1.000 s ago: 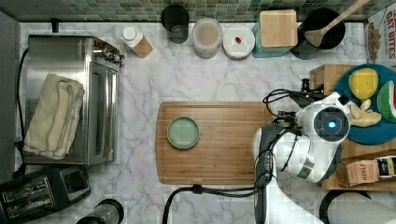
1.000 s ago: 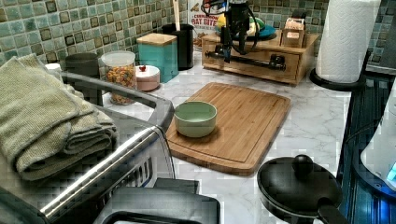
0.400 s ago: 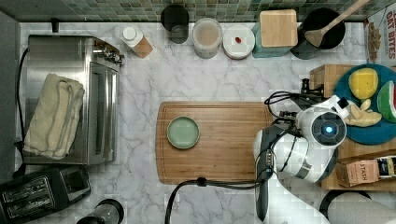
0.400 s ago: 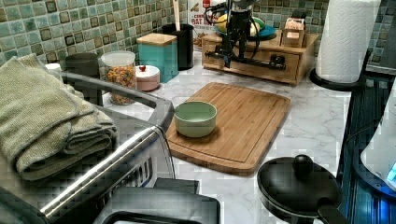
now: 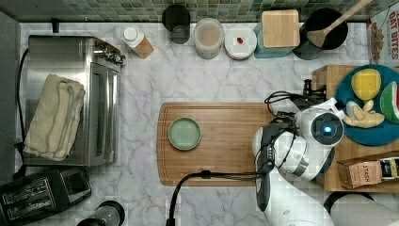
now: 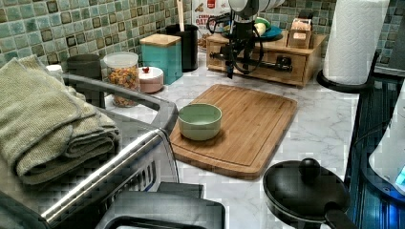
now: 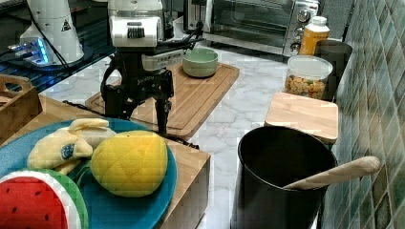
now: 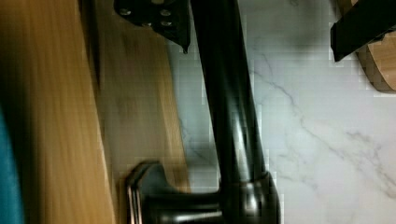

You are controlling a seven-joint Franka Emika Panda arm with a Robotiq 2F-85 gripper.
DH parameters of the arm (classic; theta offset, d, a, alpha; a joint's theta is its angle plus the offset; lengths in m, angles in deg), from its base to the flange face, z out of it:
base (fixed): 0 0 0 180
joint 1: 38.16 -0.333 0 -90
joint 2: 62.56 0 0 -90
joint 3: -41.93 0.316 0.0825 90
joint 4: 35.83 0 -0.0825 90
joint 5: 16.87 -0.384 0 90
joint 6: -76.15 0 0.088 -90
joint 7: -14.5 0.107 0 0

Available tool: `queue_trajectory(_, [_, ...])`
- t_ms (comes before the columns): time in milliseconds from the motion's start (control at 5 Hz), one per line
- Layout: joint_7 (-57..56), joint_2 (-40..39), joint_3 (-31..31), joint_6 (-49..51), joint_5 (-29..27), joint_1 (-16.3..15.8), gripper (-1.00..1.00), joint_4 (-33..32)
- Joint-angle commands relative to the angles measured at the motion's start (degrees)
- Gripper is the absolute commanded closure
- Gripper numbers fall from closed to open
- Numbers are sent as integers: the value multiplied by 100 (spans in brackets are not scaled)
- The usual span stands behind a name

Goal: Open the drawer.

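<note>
- Cutting board (image 5: pixel 221 143) is set mid-counter in the top view; bowl (image 5: pixel 184 133) sits on its left part.
- Toaster oven (image 5: pixel 70 99) is placed at the top view's left, w/ folded towel (image 5: pixel 54 117) on top.
- Toaster (image 5: pixel 40 195) is found below the oven in the top view.
- Wooden box w/ the drawer (image 6: pixel 267 59) is seen behind the board in the left view; handle bar (image 8: pixel 229 93) runs along its front.
- Gripper (image 6: pixel 237 64) hangs at the handle, fingers either side.
- Plate (image 7: pixel 110 200) w/ toy fruit rests on the box.
- Jars and canisters (image 5: pixel 209 35) are lined along the back wall.

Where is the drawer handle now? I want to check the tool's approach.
The drawer handle runs along the drawer front at the left view's upper middle, behind the cutting board, with the tool straddling it.
</note>
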Motion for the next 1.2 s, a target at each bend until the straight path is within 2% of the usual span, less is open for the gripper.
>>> queue_trajectory(200, [-160,375,600,1134,-429,-202,-100,-201])
queue_trajectory(400, [-508,403,1192,773,-1072,-309,-100,-447])
queue_trajectory(600, [-88,375,1590,380,-1527,-648,-100,-666])
queue_trajectory(800, [1178,576,1670,356,-1361,-1265,-100,-837])
queue_trajectory(1000, [2000,868,1729,650,-973,-1584,-100,-900])
queue_trajectory(1200, [2225,1049,1728,1037,-922,-1733,-100,-846])
